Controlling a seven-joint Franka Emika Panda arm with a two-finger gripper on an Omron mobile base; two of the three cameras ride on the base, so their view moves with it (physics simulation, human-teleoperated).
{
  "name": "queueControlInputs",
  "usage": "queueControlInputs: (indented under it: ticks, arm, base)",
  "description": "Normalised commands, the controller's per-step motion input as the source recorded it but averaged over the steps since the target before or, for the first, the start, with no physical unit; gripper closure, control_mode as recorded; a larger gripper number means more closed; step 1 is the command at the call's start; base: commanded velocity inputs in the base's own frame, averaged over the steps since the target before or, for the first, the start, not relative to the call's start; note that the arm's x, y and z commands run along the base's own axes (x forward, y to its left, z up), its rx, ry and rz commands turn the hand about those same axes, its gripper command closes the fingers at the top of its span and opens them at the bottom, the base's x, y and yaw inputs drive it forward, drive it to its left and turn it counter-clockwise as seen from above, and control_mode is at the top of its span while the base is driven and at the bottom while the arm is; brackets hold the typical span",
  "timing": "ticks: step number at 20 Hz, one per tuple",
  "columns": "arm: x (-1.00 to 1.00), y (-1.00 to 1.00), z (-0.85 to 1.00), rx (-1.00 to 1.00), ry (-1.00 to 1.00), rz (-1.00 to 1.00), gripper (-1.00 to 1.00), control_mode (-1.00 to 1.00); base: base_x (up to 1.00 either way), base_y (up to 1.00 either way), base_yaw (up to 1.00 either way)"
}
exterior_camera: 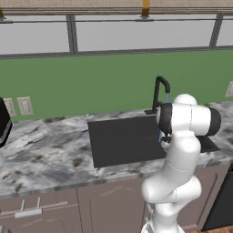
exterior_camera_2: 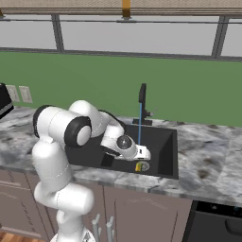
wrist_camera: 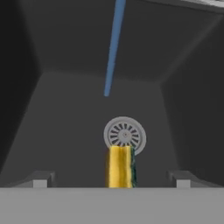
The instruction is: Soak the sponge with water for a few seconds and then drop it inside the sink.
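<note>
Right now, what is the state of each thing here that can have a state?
Gripper: open, fingers wide apart, not touching the sponge.
Sponge: released, standing on edge between the fingers, in front of the drain.
Water: running.
Faucet: turned on.
Sink: holds the sponge.

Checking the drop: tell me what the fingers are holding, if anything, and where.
Nothing is held. The fingers stand wide apart, clear of the sponge on both sides; it sits edge-up between them, by the drain in the sink.
</note>
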Motion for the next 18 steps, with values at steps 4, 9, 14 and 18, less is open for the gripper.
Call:
queueControlInputs:
  ticks: [4,9,14,18]
  arm:
    - [0.00,-0.14,0.40,0.10,0.00,-0.02,-1.00,-1.00]
    - [0.00,-0.07,0.57,0.08,0.00,-0.03,-1.00,-1.00]
    - [0.00,-0.06,0.57,0.07,0.00,-0.03,-1.00,-1.00]
    - [0.00,-0.07,0.54,0.08,0.00,-0.04,-1.00,-1.00]
  base:
    - [0.00,0.00,0.00]
    - [0.00,0.00,0.00]
    - [0.00,0.00,0.00]
    - [0.00,0.00,0.00]
